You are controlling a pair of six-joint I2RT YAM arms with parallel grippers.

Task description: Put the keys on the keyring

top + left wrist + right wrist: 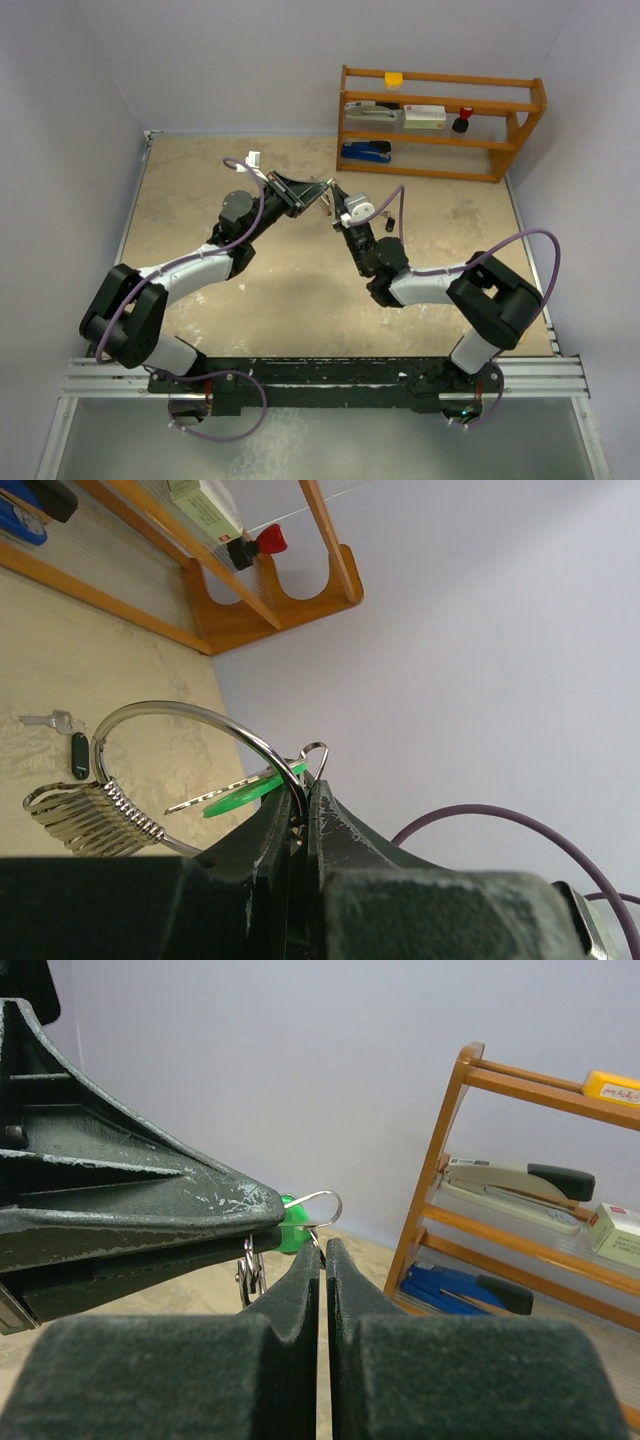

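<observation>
Both the left arm and right arm reach over the tabletop, tips meeting. Left wrist: left fingers clamp shut on the keyring, with the green key just beside them; a black-headed key lies on the tabletop. Right wrist: right fingers are pressed together at the green key's loop; whether they hold it is unclear.

Down on the beige speckled tabletop, an orange wooden shelf rack stands at the far right corner, and a small black-headed metal key lies flat, a little silver key just beside it.
</observation>
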